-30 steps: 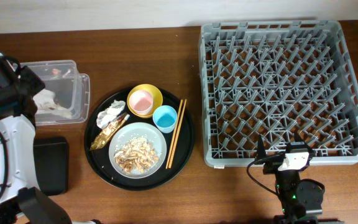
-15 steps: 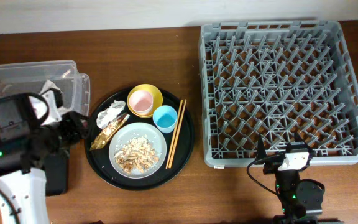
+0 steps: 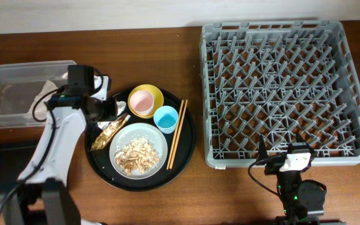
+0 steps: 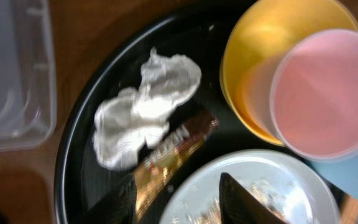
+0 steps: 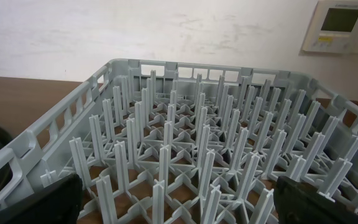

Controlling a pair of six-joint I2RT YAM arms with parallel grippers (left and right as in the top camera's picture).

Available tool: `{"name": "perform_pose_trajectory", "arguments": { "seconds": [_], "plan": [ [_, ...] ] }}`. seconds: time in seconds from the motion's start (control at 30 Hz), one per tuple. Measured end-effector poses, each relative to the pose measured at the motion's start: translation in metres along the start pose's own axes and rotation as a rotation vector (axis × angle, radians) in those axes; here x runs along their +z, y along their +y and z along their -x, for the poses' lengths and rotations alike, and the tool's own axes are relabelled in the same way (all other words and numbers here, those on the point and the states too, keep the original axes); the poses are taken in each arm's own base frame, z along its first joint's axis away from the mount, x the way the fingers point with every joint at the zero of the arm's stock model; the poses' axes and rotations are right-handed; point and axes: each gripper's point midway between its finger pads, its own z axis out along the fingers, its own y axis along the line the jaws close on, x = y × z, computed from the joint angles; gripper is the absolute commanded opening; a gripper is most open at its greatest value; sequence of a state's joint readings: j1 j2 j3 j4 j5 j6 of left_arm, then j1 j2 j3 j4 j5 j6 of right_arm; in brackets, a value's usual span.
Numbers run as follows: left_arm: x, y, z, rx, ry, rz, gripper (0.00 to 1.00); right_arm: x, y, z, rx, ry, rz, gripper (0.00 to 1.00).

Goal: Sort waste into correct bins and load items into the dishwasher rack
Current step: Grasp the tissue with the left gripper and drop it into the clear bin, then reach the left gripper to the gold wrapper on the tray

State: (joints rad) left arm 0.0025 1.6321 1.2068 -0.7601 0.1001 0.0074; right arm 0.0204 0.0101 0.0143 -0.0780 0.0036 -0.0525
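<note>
My left gripper (image 3: pixel 108 115) is open and empty, low over the left side of the round black tray. In the left wrist view its fingertips (image 4: pixel 124 199) straddle the gold-brown wrapper (image 4: pixel 173 152), with the crumpled white napkin (image 4: pixel 148 106) just beyond. The grey plate (image 3: pixel 138 152) holds the beige food scraps. The pink cup (image 3: pixel 141 100) sits inside the yellow bowl (image 3: pixel 150 94). The blue cup (image 3: pixel 165 119) and the chopsticks (image 3: pixel 177 134) lie to the right. My right gripper (image 3: pixel 282 150) is open and empty at the front edge of the grey dishwasher rack (image 3: pixel 280 81).
The clear tub (image 3: pixel 17 94) stands left of the tray and the shallow black bin (image 3: pixel 5 172) lies at the front left. The round black tray (image 3: pixel 189 134) carries all the dishes. The rack's pegs (image 5: pixel 197 137) fill the right wrist view.
My left arm has swung from over the clear tub at the far left to the tray's left side, over the napkin and wrapper. The right arm has not moved.
</note>
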Motion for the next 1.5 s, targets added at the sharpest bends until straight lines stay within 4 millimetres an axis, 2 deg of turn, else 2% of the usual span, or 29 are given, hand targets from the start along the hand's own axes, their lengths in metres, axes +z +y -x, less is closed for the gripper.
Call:
{"name": "perform_pose_trajectory", "arguments": {
  "seconds": [0.03, 0.07, 0.17, 0.23, 0.37, 0.5, 0.53, 0.57, 0.6, 0.63, 0.67, 0.7, 0.77, 0.87, 0.93, 0.97, 1.03, 1.07, 1.1, 1.13, 1.17, 1.2, 1.23, 1.27, 1.3, 1.33, 1.37, 1.43, 1.5],
  "plan": [
    [0.015, 0.000, 0.002, 0.034, 0.010, 0.003, 0.58, 0.000, 0.000, 0.000, 0.000, 0.000, 0.000, 0.98],
    [0.027, -0.001, 0.000, 0.066, 0.030, 0.002, 0.61, 0.000, 0.000, 0.000, 0.000, 0.000, 0.000, 0.98],
    [0.059, 0.002, -0.005, 0.117, 0.072, 0.018, 0.61, 0.000, 0.000, 0.000, 0.000, -0.001, 0.000, 0.98],
    [0.069, 0.010, -0.004, 0.123, 0.076, 0.057, 0.61, 0.000, 0.000, 0.000, 0.000, 0.000, 0.000, 0.98],
    [0.071, 0.017, 0.006, 0.129, 0.037, 0.099, 0.61, 0.000, 0.000, 0.000, -0.001, 0.000, 0.000, 0.98],
    [0.073, 0.018, 0.007, 0.127, 0.034, 0.105, 0.55, 0.000, 0.000, 0.000, 0.000, 0.000, 0.000, 0.98],
    [0.078, 0.018, 0.004, 0.124, 0.051, 0.105, 0.50, 0.000, 0.000, 0.000, 0.000, 0.000, 0.000, 0.98],
    [0.090, 0.020, -0.005, 0.119, 0.089, 0.103, 0.41, 0.000, 0.000, 0.000, 0.000, 0.000, 0.000, 0.98],
    [0.094, 0.020, -0.009, 0.116, 0.102, 0.102, 0.32, 0.000, 0.000, 0.000, 0.000, 0.000, 0.000, 0.98],
    [0.095, 0.020, -0.009, 0.110, 0.105, 0.102, 0.28, 0.000, 0.000, 0.000, 0.000, 0.000, 0.000, 0.98],
    [0.096, 0.020, -0.010, 0.117, 0.109, 0.102, 0.21, 0.000, 0.000, 0.000, 0.000, 0.000, 0.000, 0.98],
    [0.096, 0.020, -0.011, 0.106, 0.114, 0.102, 0.08, 0.000, 0.000, 0.000, 0.000, 0.000, 0.000, 0.98],
    [0.094, 0.020, -0.015, 0.080, 0.131, 0.103, 0.01, 0.000, 0.000, 0.000, 0.000, 0.000, 0.000, 0.98],
    [0.076, 0.018, 0.003, 0.060, 0.115, 0.105, 0.01, 0.000, 0.000, 0.000, 0.000, 0.000, 0.000, 0.98],
    [0.052, 0.016, 0.022, 0.044, 0.047, 0.107, 0.01, 0.000, 0.000, 0.000, -0.001, 0.000, 0.000, 0.98],
    [0.037, 0.015, 0.034, 0.030, -0.007, 0.108, 0.01, 0.000, 0.000, 0.000, 0.000, 0.000, 0.000, 0.98],
    [-0.012, 0.016, 0.072, -0.039, -0.191, 0.109, 0.01, 0.000, 0.000, 0.000, -0.001, 0.000, 0.000, 0.98],
    [-0.041, 0.028, 0.091, -0.110, -0.301, 0.116, 0.01, 0.000, 0.000, 0.000, 0.000, 0.000, 0.000, 0.98],
    [-0.053, 0.037, 0.097, -0.146, -0.342, 0.121, 0.01, 0.000, 0.000, 0.000, -0.001, 0.000, 0.000, 0.98],
    [-0.070, 0.056, 0.106, -0.220, -0.409, 0.137, 0.01, 0.000, 0.000, 0.000, 0.000, 0.000, 0.000, 0.98],
    [-0.077, 0.070, 0.108, -0.263, -0.432, 0.151, 0.01, 0.000, 0.000, 0.000, 0.000, 0.000, 0.000, 0.98],
    [-0.082, 0.095, 0.106, -0.344, -0.451, 0.174, 0.01, 0.000, 0.000, 0.000, 0.000, 0.000, 0.000, 0.99],
    [-0.085, 0.112, 0.103, -0.405, -0.457, 0.191, 0.07, 0.000, 0.000, 0.000, 0.000, 0.000, 0.000, 0.98],
    [-0.087, 0.124, 0.100, -0.448, -0.461, 0.203, 0.49, 0.000, 0.000, 0.000, 0.000, 0.000, 0.000, 0.98],
    [-0.090, 0.142, 0.095, -0.523, -0.468, 0.216, 0.68, 0.000, 0.000, 0.000, 0.000, 0.000, 0.000, 0.98],
    [-0.090, 0.154, 0.091, -0.565, -0.468, 0.228, 0.71, 0.000, 0.000, 0.000, 0.000, 0.000, 0.000, 0.99],
    [-0.090, 0.164, 0.087, -0.607, -0.467, 0.236, 0.79, 0.000, 0.000, 0.000, 0.000, 0.000, 0.000, 0.98],
    [-0.087, 0.167, 0.085, -0.634, -0.463, 0.234, 0.82, 0.000, 0.000, 0.000, 0.000, 0.000, 0.000, 0.98],
    [-0.084, 0.163, 0.079, -0.642, -0.432, 0.222, 0.62, 0.000, 0.000, 0.000, -0.001, 0.000, 0.000, 0.98]
  ]
}}
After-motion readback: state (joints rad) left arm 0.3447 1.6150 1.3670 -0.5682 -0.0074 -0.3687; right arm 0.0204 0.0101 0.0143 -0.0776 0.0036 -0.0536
